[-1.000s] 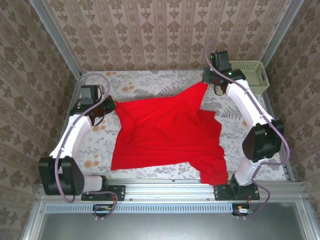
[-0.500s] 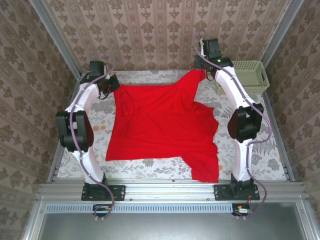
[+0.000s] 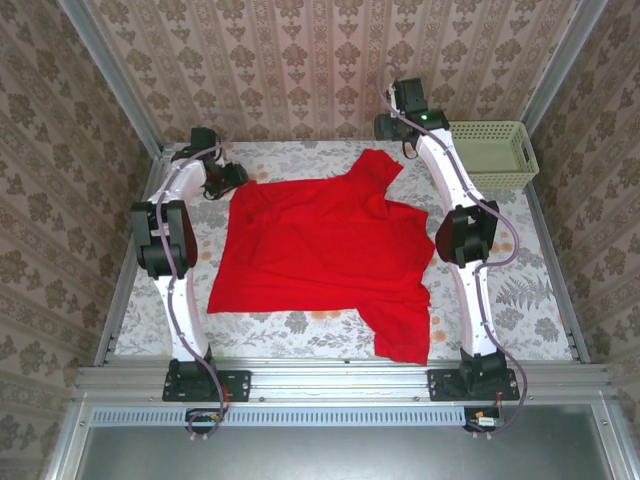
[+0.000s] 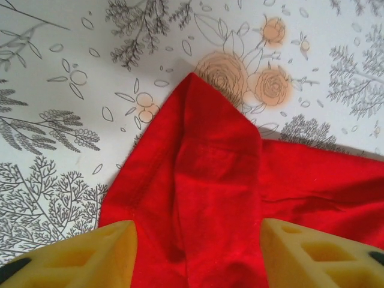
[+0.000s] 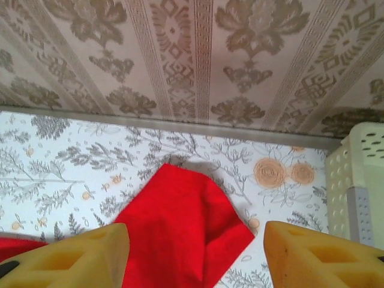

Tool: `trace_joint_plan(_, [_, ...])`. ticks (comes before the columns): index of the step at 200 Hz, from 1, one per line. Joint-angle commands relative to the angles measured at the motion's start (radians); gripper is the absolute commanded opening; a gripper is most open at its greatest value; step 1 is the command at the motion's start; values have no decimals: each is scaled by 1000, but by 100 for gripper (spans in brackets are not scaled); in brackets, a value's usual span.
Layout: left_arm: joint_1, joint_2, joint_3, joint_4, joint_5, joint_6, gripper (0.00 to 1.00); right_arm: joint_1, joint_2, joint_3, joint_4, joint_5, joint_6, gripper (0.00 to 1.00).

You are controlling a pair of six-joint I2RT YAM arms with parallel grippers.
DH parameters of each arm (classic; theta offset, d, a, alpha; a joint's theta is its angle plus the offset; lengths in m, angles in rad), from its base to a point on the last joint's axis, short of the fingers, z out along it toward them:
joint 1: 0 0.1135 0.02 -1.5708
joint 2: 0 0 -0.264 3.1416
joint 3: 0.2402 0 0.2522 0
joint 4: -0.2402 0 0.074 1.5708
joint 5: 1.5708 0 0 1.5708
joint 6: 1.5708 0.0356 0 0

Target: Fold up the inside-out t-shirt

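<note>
The inside-out t-shirt [image 3: 320, 250] lies spread and rumpled on the flowered table, with one flap trailing to the near edge. My left gripper [image 3: 233, 178] hovers at the shirt's far left corner. In the left wrist view it [image 4: 195, 258] stands open, its yellow foam fingertips [image 4: 72, 255] wide apart over a pointed red corner [image 4: 216, 162] lying on the table. My right gripper [image 3: 388, 128] hangs just beyond the far right corner. In the right wrist view it [image 5: 195, 258] is also open, with the loose red corner [image 5: 186, 222] flat below it.
A pale green basket [image 3: 492, 153] stands at the back right corner, and its wall [image 5: 360, 180] is close to my right fingers. The patterned wall [image 5: 198, 54] rises right behind the table edge. Bare tablecloth [image 3: 510, 290] lies right of the shirt.
Both arms stretched toward the far wall, dragging the shirt's two far corners back. Both grippers then opened and the corners dropped onto the table.
</note>
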Motion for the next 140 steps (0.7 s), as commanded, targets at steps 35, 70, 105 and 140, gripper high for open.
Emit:
trace_joint_plan(35, [-18,37,-33,102,63,-17,49,0,-163,-335,56,-51,82,58])
trace_joint_plan(70, [-10,118,20,155,94,-21,44,2,-225,-505,117,-116,133,58])
trace_joint_plan(105, [-16,131,27,122,46,-25,51,3,-305,-678,191,-122,173,60])
trace_joint_plan(140, [-16,139,18,128,38,-28,54,4,-326,-737,196,-123,177,60])
